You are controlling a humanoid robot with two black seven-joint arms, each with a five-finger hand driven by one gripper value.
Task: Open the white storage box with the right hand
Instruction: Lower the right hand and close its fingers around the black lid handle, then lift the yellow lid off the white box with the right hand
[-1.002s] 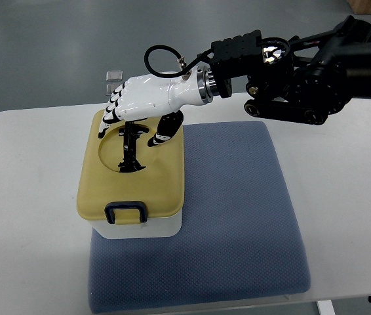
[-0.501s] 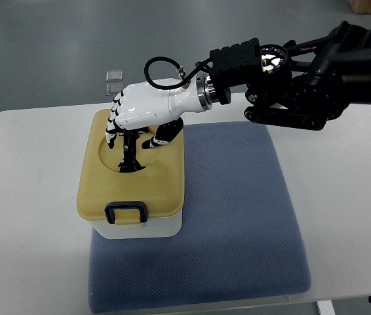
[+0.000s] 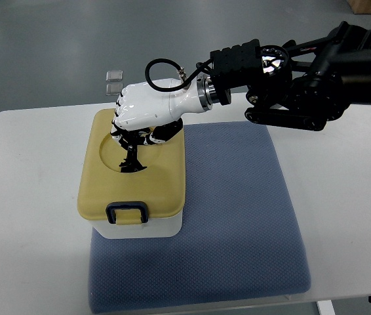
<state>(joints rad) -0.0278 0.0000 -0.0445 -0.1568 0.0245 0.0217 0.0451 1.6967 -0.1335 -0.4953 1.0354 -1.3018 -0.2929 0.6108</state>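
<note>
- Top view: a white bench [image 3: 28, 216] fills most of the picture, with grey floor [image 3: 54, 39] beyond its far edge.
- A blue-grey padded mat [image 3: 238, 216] lies across the middle of the bench, reaching almost to the near edge.
- Two small pale squares [image 3: 114, 80] lie on the floor past the bench; what they are is too small to tell.
- The white storage box [image 3: 136, 228] stands on the left part of the mat, its left side hanging over onto the bare bench.
- Its yellow lid [image 3: 153, 184] is on and lies flat, with a dark blue latch [image 3: 126, 213] at the near edge.
- A round dip in the lid holds a black handle [image 3: 132, 161]; the upper part of it is hidden under the hand.
- The right hand [image 3: 145, 111], white with black joints, comes in from the right on a black arm [image 3: 316, 85] that is cut off by the right edge.
- The fingers [image 3: 125, 136] are curled down into the dip and closed around the top of the handle, thumb on the right side of it.
- How firm the hold is cannot be made out, since the palm covers the contact.
- The hand sits over the far half of the lid, well away from the latch.
</note>
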